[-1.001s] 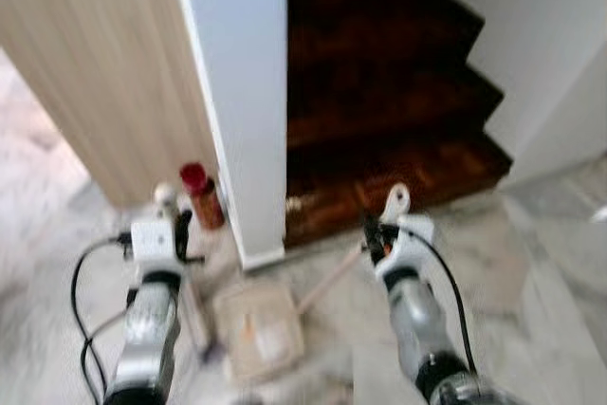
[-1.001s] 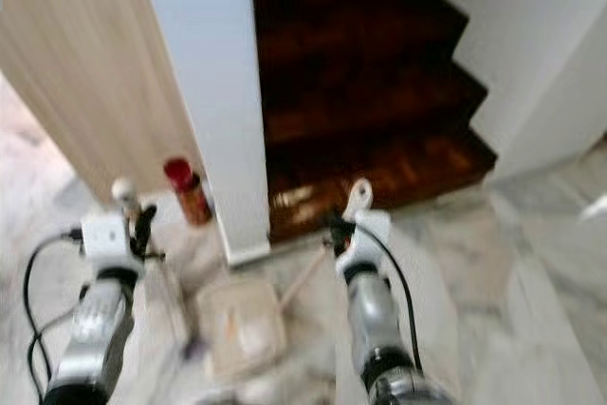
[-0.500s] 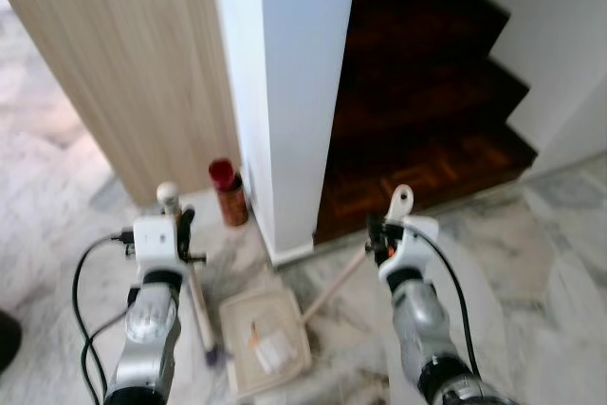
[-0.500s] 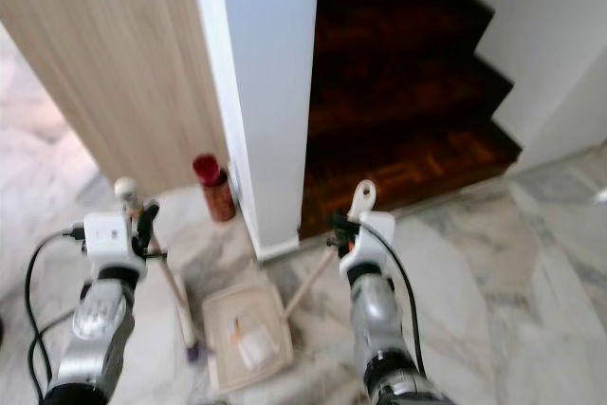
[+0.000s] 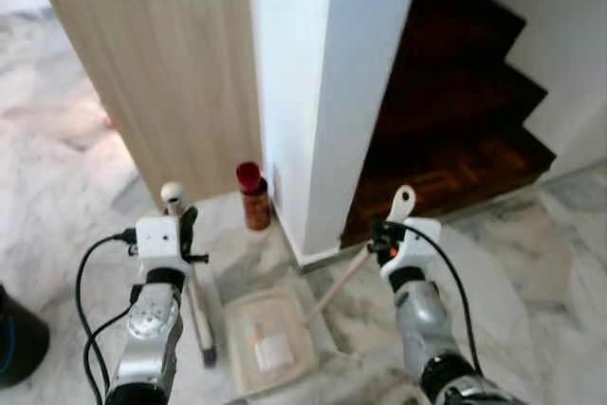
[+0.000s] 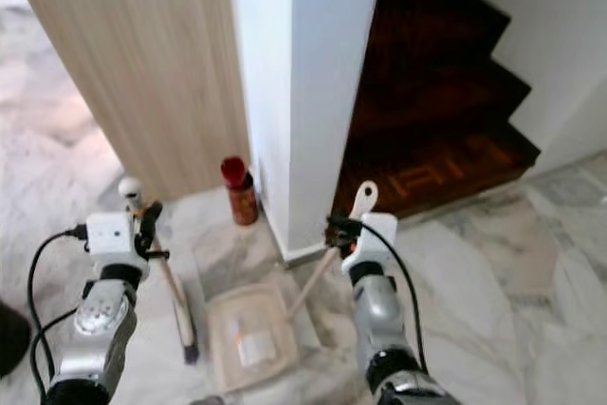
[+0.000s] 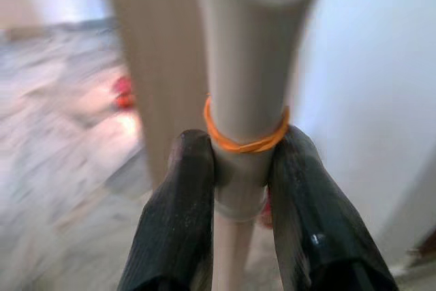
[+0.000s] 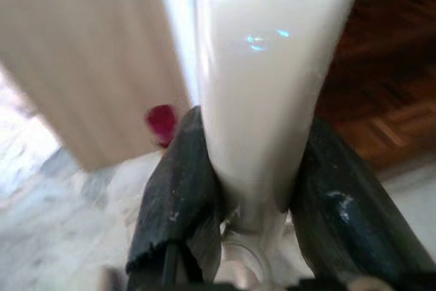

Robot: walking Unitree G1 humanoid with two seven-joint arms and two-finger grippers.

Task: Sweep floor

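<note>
From the head view, the left gripper holds the broom, which stands nearly upright at lower left. The right gripper holds the dustpan handle, slanting down to lower middle.

Left wrist view: fingers pinch the stick.

Right wrist view: fingers squeeze the handle.

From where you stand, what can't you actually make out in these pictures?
- What lies in the dustpan: pale scraps, too small to identify in the eye views.
- The broom head: too small and blurry to make out in detail.
- The red-capped can: its label is too small to read.
- The dark object at the left eye view's edge: cut off.
- The stairs: upper steps in shadow.
</note>
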